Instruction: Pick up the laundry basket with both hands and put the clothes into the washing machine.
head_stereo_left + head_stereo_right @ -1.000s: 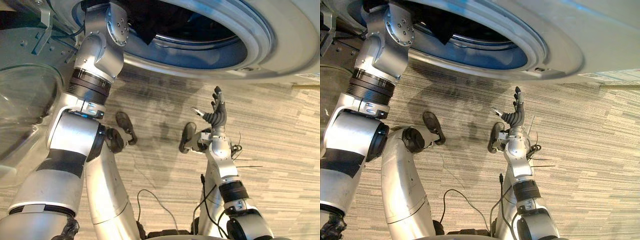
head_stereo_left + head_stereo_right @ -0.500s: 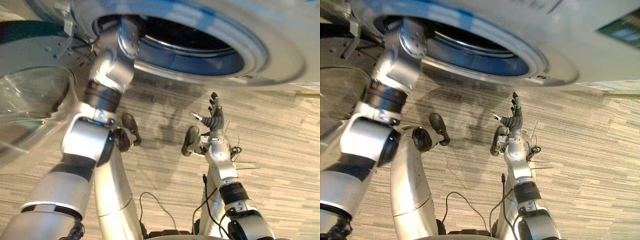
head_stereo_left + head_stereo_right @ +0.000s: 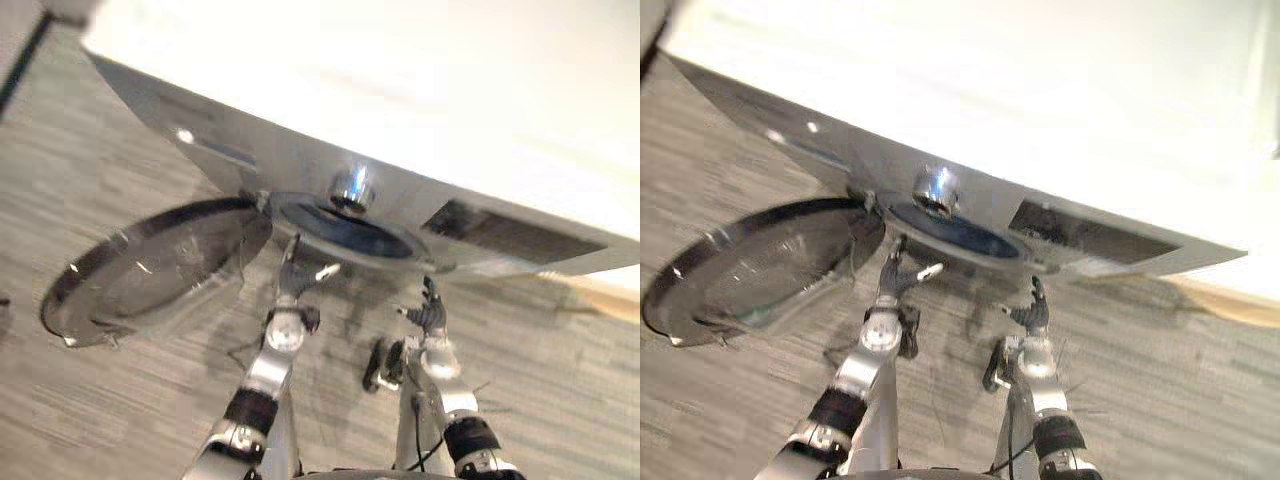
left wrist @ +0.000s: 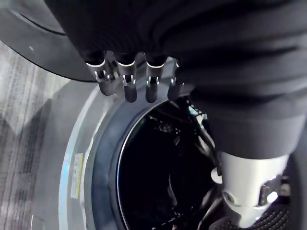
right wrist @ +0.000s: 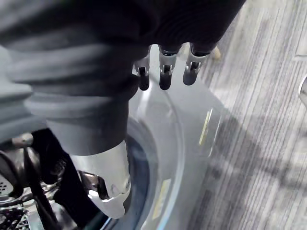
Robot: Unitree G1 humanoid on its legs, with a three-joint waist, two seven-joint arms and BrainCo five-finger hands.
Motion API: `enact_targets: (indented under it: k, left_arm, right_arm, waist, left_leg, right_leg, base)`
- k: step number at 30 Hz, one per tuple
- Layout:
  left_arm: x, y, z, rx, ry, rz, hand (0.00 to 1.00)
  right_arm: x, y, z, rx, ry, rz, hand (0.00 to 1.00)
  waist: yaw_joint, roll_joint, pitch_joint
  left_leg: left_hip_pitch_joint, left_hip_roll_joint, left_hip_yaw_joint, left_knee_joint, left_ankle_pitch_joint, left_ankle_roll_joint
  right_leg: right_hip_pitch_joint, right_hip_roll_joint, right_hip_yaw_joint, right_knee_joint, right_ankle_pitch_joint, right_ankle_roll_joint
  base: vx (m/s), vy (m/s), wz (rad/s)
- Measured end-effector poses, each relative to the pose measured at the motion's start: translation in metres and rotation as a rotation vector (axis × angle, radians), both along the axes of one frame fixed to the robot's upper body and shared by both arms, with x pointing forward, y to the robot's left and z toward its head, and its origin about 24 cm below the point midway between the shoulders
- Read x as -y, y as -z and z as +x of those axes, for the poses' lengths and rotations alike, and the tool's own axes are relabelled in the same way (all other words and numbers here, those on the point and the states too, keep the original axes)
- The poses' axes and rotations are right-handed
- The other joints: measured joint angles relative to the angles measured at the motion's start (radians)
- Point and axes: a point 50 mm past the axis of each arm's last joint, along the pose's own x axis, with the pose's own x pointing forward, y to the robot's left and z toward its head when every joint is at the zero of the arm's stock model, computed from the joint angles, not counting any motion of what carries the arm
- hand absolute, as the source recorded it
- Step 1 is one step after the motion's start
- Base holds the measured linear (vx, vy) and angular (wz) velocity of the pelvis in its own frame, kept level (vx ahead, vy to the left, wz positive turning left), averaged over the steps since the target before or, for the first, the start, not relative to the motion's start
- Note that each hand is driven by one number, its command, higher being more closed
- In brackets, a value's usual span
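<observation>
The washing machine (image 3: pixel 420 120) stands ahead, white on top with a silver front. Its round drum opening (image 3: pixel 345 225) is dark, and its glass door (image 3: pixel 150 265) hangs wide open to the left. My left hand (image 3: pixel 297 272) is raised just below the opening, fingers straight and thumb out, holding nothing. In the left wrist view the fingers (image 4: pixel 125 79) point at the drum, where dark clothes (image 4: pixel 163 182) lie inside. My right hand (image 3: pixel 430 310) is raised open further right, below the machine's front. Its fingers (image 5: pixel 164 72) are straight over the machine's rim (image 5: pixel 168 139).
Grey striped carpet (image 3: pixel 90 400) covers the floor around the machine. The open door takes up the space at my left. A pale wooden strip (image 3: pixel 600 295) runs along the floor at the far right.
The camera has swung, so more of the machine now shows. My left arm, which reached into the drum, is out with its hand below the opening. The right hand stays raised.
</observation>
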Motion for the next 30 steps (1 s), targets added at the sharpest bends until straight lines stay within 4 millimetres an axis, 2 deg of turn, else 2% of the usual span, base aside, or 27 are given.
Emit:
enact_targets:
  k: [1, 2, 4, 5, 8, 10, 11, 13, 15, 18, 19, 20, 21, 22, 24, 25, 26, 27, 28, 29, 30]
  left_arm:
    - [-0.008, 0.016, -0.014, -0.070, -0.022, -0.006, 0.00]
    - [-0.012, 0.024, -0.020, -0.105, -0.036, -0.004, 0.00]
    - [-0.029, 0.055, -0.049, -0.270, -0.083, 0.006, 0.00]
    - [-0.034, 0.064, -0.058, -0.321, -0.089, 0.017, 0.00]
    - [-0.055, 0.080, -0.080, -0.425, -0.125, 0.048, 0.00]
    - [-0.066, 0.084, -0.093, -0.462, -0.127, 0.079, 0.00]
    - [-0.068, 0.087, -0.099, -0.484, -0.114, 0.083, 0.00]
    - [-0.071, 0.092, -0.106, -0.517, -0.100, 0.110, 0.00]
    - [-0.069, 0.094, -0.108, -0.538, -0.075, 0.130, 0.00]
    - [-0.059, 0.090, -0.090, -0.500, -0.007, 0.155, 0.00]
    - [-0.056, 0.086, -0.079, -0.469, -0.001, 0.154, 0.00]
    - [-0.055, 0.084, -0.075, -0.457, 0.001, 0.153, 0.00]
    - [-0.055, 0.081, -0.068, -0.433, -0.007, 0.147, 0.00]
    - [-0.059, 0.077, -0.065, -0.410, -0.023, 0.147, 0.00]
    - [-0.064, 0.077, -0.068, -0.410, -0.051, 0.147, 0.00]
    - [-0.070, 0.075, -0.068, -0.396, -0.089, 0.143, 0.00]
    - [-0.068, 0.075, -0.069, -0.394, -0.103, 0.132, 0.00]
    - [-0.062, 0.077, -0.075, -0.402, -0.119, 0.111, 0.00]
    - [-0.061, 0.075, -0.075, -0.389, -0.124, 0.105, 0.00]
    - [-0.060, 0.073, -0.070, -0.372, -0.123, 0.103, 0.00]
    - [-0.056, 0.069, -0.062, -0.352, -0.121, 0.096, 0.00]
  right_arm:
    - [0.002, 0.009, -0.010, -0.044, 0.001, 0.006, 0.00]
    - [0.004, 0.014, -0.016, -0.072, 0.010, 0.010, 0.00]
    - [0.008, 0.031, -0.031, -0.166, 0.003, 0.010, 0.00]
    - [0.009, 0.037, -0.036, -0.203, 0.000, 0.008, 0.00]
    - [0.019, 0.040, -0.036, -0.241, -0.013, -0.007, 0.00]
    - [0.030, 0.027, -0.023, -0.170, -0.040, -0.018, 0.00]
    - [0.035, 0.027, -0.023, -0.176, -0.032, -0.030, 0.00]
    - [0.036, 0.025, -0.021, -0.160, -0.048, -0.047, 0.00]
    - [0.025, 0.022, -0.013, -0.134, -0.087, -0.051, 0.00]
    - [-0.001, 0.015, 0.004, -0.098, -0.166, -0.053, 0.00]
    - [-0.010, 0.011, 0.011, -0.075, -0.202, -0.061, 0.00]
    - [-0.015, 0.009, 0.014, -0.064, -0.217, -0.062, 0.00]
    - [-0.020, 0.004, 0.019, -0.042, -0.240, -0.074, 0.00]
    - [-0.029, 0.001, 0.021, -0.024, -0.272, -0.075, 0.00]
    - [-0.042, -0.002, 0.023, 0.001, -0.333, -0.087, 0.00]
    - [-0.046, -0.009, 0.032, 0.028, -0.363, -0.104, 0.00]
    - [-0.045, -0.012, 0.037, 0.042, -0.370, -0.117, 0.00]
    - [-0.045, -0.017, 0.044, 0.056, -0.388, -0.146, 0.00]
    - [-0.047, -0.023, 0.053, 0.079, -0.397, -0.160, 0.00]
    - [-0.047, -0.027, 0.058, 0.092, -0.396, -0.167, 0.00]
    - [-0.046, -0.036, 0.068, 0.124, -0.405, -0.191, 0.00]
  waist:
    - [0.001, 0.000, -0.032]
    - [0.000, -0.001, -0.046]
    - [-0.004, 0.005, -0.103]
    - [-0.004, 0.005, -0.113]
    - [-0.004, 0.008, -0.118]
    - [-0.003, 0.007, -0.118]
    - [-0.002, 0.007, -0.119]
    - [-0.003, 0.012, -0.125]
    - [-0.007, 0.014, -0.125]
    - [-0.006, 0.002, -0.113]
    - [-0.007, -0.013, -0.083]
    - [-0.009, -0.013, -0.073]
    - [-0.007, -0.014, -0.062]
    - [-0.006, -0.027, -0.056]
    - [0.006, -0.053, -0.062]
    - [0.019, -0.052, -0.055]
    - [0.032, -0.045, -0.048]
    - [0.061, 0.003, -0.062]
    - [0.077, -0.010, -0.052]
    - [0.082, -0.020, -0.048]
    - [0.083, 0.013, -0.025]
  left_leg:
    - [0.062, -0.004, 0.010, -0.070, 0.018, -0.003]
    - [0.093, -0.008, 0.016, -0.109, 0.029, -0.007]
    - [0.206, -0.031, 0.027, -0.284, 0.099, -0.004]
    - [0.247, -0.036, 0.040, -0.346, 0.128, -0.005]
    - [0.361, -0.051, 0.067, -0.474, 0.177, -0.001]
    - [0.428, -0.067, 0.094, -0.510, 0.177, -0.001]
    - [0.474, -0.072, 0.116, -0.538, 0.179, 0.002]
    - [0.513, -0.079, 0.139, -0.579, 0.193, 0.001]
    - [0.517, -0.079, 0.165, -0.607, 0.206, 0.010]
    - [0.475, -0.079, 0.200, -0.583, 0.210, 0.021]
    - [0.465, -0.088, 0.198, -0.546, 0.199, 0.035]
    - [0.455, -0.087, 0.193, -0.522, 0.185, 0.053]
    - [0.435, -0.073, 0.205, -0.502, 0.164, 0.077]
    - [0.415, -0.087, 0.198, -0.462, 0.170, 0.080]
    - [0.372, -0.098, 0.183, -0.389, 0.159, 0.095]
    - [0.337, -0.102, 0.189, -0.345, 0.153, 0.094]
    - [0.320, -0.093, 0.184, -0.343, 0.152, 0.094]
    - [0.313, -0.060, 0.196, -0.399, 0.183, 0.088]
    - [0.296, -0.064, 0.230, -0.412, 0.223, 0.113]
    - [0.276, -0.064, 0.243, -0.406, 0.231, 0.116]
    - [0.226, -0.036, 0.241, -0.368, 0.237, 0.117]
  right_leg:
    - [0.059, 0.014, -0.010, -0.076, 0.028, 0.006]
    - [0.087, 0.020, -0.012, -0.116, 0.041, 0.011]
    - [0.188, 0.045, -0.020, -0.287, 0.111, 0.022]
    - [0.220, 0.055, -0.019, -0.346, 0.139, 0.025]
    - [0.323, 0.078, -0.015, -0.478, 0.203, 0.035]
    - [0.374, 0.080, 0.007, -0.516, 0.218, 0.046]
    - [0.397, 0.081, 0.027, -0.531, 0.224, 0.052]
    - [0.402, 0.086, 0.049, -0.549, 0.250, 0.052]
    - [0.378, 0.092, 0.081, -0.553, 0.274, 0.049]
    - [0.286, 0.082, 0.110, -0.485, 0.308, 0.046]
    - [0.248, 0.059, 0.103, -0.416, 0.310, 0.044]
    - [0.247, 0.056, 0.097, -0.422, 0.316, 0.042]
    - [0.240, 0.037, 0.079, -0.313, 0.243, 0.038]
    - [0.213, 0.003, 0.063, -0.066, 0.171, 0.046]
    - [0.246, -0.007, 0.051, 0.085, 0.167, 0.067]
    - [0.250, 0.003, 0.052, 0.040, 0.145, 0.095]
    - [0.246, 0.028, 0.055, -0.002, 0.145, 0.096]
    - [0.301, 0.087, 0.059, -0.148, 0.111, 0.098]
    - [0.326, 0.078, 0.055, -0.159, 0.081, 0.064]
    - [0.347, 0.087, 0.053, -0.229, 0.054, 0.045]
    - [0.382, 0.134, 0.043, -0.390, 0.055, 0.006]
  base:
    - [0.13, -0.009, 0.01]
    - [0.14, 0.008, 0.00]
    - [0.18, 0.040, -0.04]
    - [0.18, 0.043, -0.14]
    - [0.15, 0.031, -0.15]
    - [0.10, 0.048, -0.32]
    - [0.06, 0.055, -0.40]
    - [0.01, 0.056, -0.52]
    - [-0.03, 0.067, -0.56]
    - [-0.12, 0.071, -0.42]
    - [-0.14, 0.061, -0.16]
    - [-0.19, 0.031, -0.09]
    - [-0.21, 0.009, 0.19]
    - [-0.19, -0.012, 0.28]
    - [-0.17, -0.011, 0.26]
    - [-0.22, 0.021, -0.15]
    - [-0.30, 0.056, -0.66]
    - [-0.25, 0.027, -0.80]
    - [-0.26, -0.021, -0.69]
    - [-0.28, -0.102, -0.48]
    - [-0.34, -0.079, -0.35]
